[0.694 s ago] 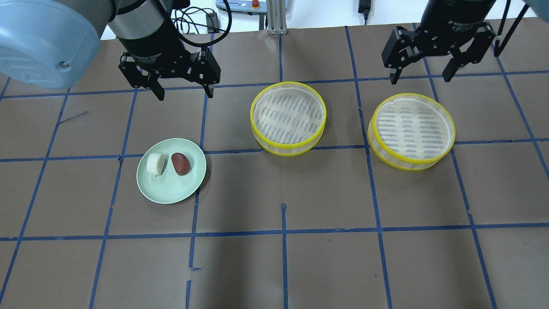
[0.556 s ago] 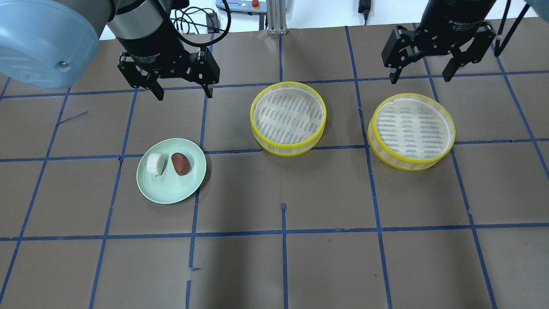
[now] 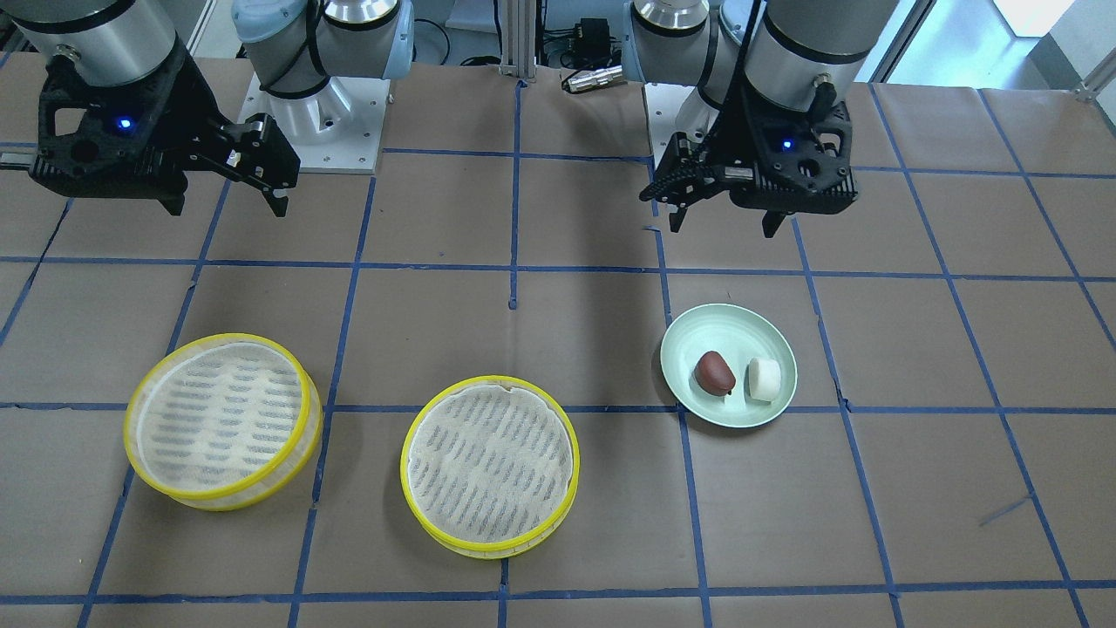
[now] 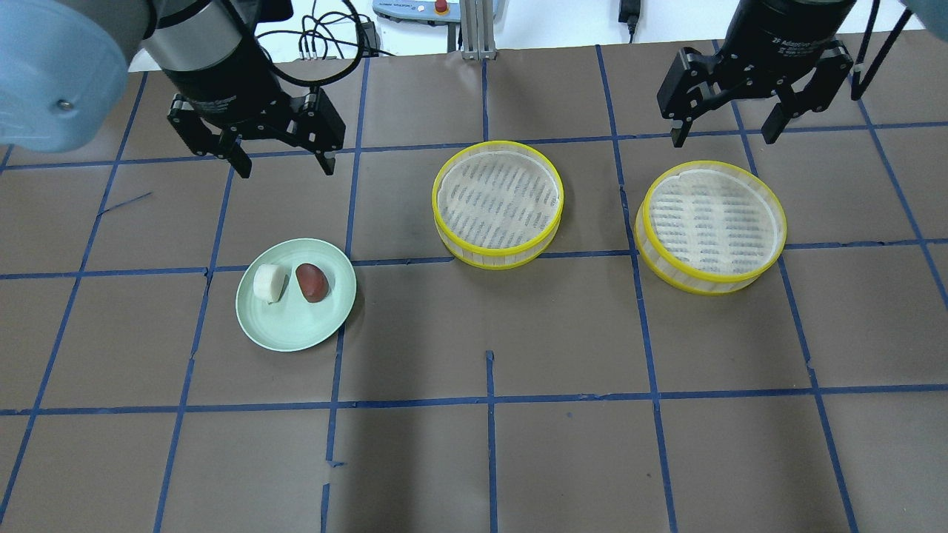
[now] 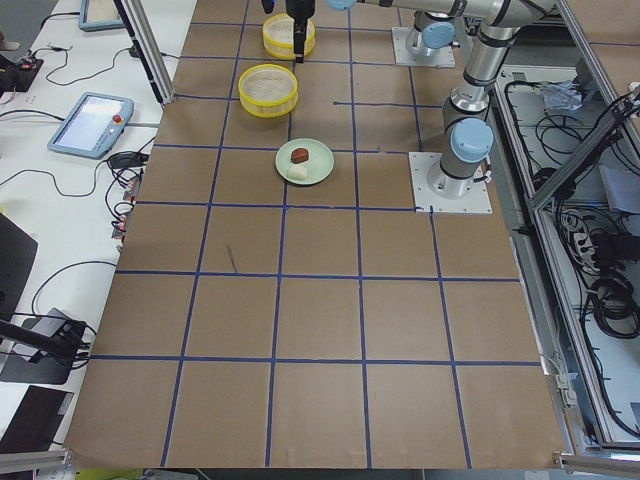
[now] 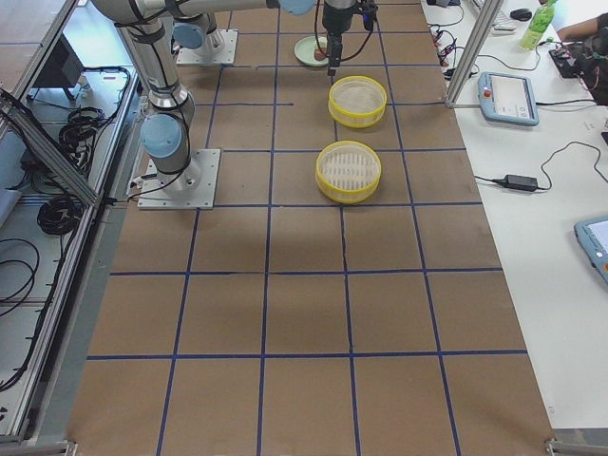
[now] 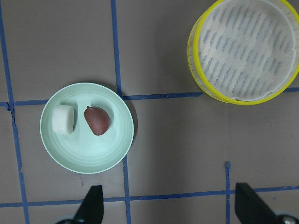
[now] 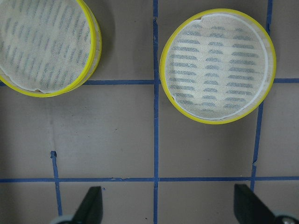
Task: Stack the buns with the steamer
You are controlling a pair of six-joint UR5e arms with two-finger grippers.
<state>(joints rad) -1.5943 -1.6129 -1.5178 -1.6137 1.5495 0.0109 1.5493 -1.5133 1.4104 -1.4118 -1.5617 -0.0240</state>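
Left gripper point(image 4: 285, 166) is wide open and empty, hanging high over the table. The buns sit below it on the plate point(image 4: 296, 339), white bun point(image 4: 269, 283) just beside brown bun point(image 4: 312, 282). The brown one's long axis runs roughly across the fingers' closing line, handy. Right gripper point(image 4: 722, 137), also open, hangs by the right steamer point(image 4: 696, 281), well away from the buns, so I'd say it's the left arm's pick.

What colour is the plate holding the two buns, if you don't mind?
The plate is pale mint green, clearest in the left wrist view.
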